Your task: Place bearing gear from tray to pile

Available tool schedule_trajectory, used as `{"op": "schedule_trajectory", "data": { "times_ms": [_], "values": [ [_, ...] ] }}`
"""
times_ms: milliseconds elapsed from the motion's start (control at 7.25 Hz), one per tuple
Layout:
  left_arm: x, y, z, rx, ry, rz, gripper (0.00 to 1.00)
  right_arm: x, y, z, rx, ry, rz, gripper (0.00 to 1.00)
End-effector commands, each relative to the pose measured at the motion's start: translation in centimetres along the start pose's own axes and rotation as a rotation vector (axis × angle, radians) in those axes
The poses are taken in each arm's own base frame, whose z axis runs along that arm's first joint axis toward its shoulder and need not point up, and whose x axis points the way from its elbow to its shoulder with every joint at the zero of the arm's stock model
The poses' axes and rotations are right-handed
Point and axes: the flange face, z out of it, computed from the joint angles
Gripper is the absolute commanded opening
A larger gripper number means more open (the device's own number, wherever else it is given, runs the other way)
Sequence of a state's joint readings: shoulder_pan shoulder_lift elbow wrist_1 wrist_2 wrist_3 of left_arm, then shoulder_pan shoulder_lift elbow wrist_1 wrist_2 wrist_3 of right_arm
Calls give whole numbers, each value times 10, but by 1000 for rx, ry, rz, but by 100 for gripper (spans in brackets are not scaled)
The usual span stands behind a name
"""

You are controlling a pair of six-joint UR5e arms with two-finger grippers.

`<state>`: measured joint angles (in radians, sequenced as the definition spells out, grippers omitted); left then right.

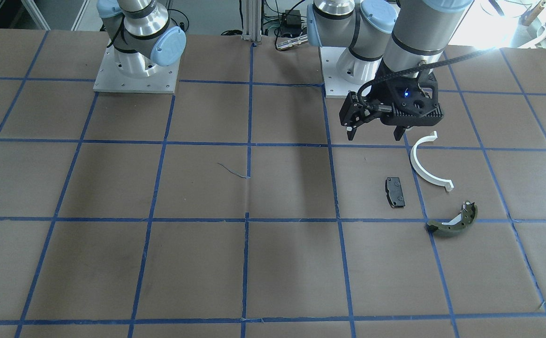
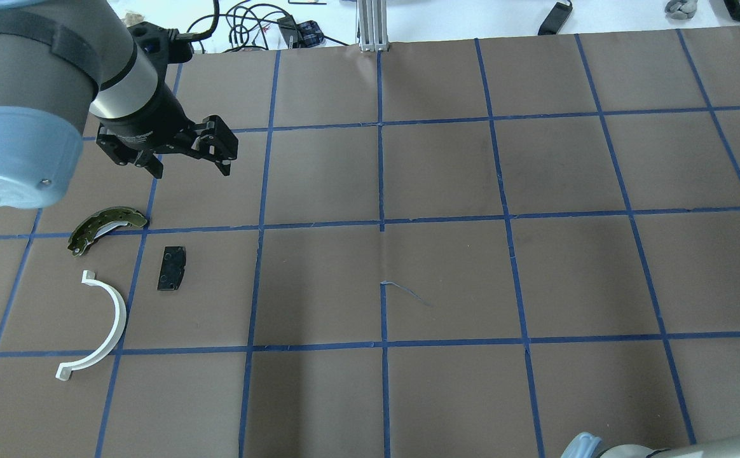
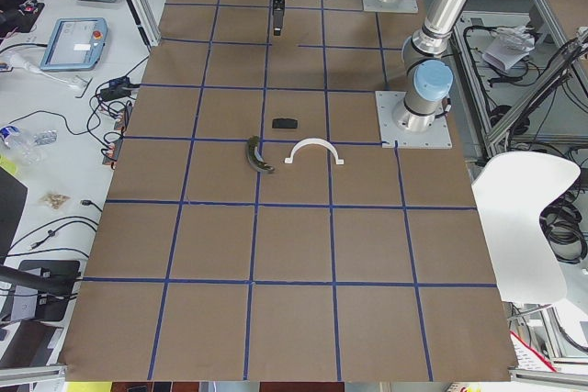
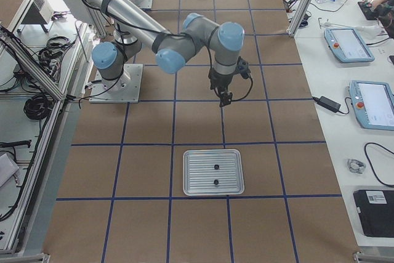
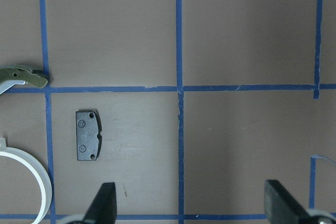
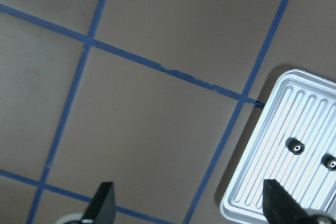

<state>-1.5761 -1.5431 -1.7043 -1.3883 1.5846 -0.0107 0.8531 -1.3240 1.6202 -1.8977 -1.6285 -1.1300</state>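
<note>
Two small dark bearing gears (image 6: 295, 145) (image 6: 329, 162) lie on the ribbed metal tray (image 6: 262, 171), also in the exterior right view (image 4: 213, 172). My right gripper (image 6: 189, 208) is open and empty, above the table beside the tray (image 4: 225, 100). The pile lies on the far side: a white half-ring arc (image 2: 106, 324), a black pad (image 2: 172, 268) and an olive-green shoe (image 2: 106, 226). My left gripper (image 2: 192, 170) is open and empty, raised beside the pile (image 1: 376, 136); its wrist view shows the pad (image 5: 87, 136), the shoe's tip (image 5: 21, 75) and the arc (image 5: 37, 171).
Brown paper with a blue tape grid (image 2: 381, 222) covers the table. The arm bases stand on white plates (image 1: 136, 77) at the robot's edge. Cables and small devices (image 2: 268, 22) lie beyond the paper's far edge.
</note>
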Motion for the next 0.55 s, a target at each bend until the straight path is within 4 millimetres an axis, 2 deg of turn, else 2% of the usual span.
{"op": "schedule_trajectory", "data": {
  "times_ms": [0,276,414],
  "values": [
    [0,1,0,0,-1,1,100,94,36,92,29,69,-90,100],
    [0,0,-1,0,-2,1,100,109,34,124,28,92,-201,100],
    [0,0,-1,0,-2,1,100,115,34,132,29,93,-248,100]
  ]
}}
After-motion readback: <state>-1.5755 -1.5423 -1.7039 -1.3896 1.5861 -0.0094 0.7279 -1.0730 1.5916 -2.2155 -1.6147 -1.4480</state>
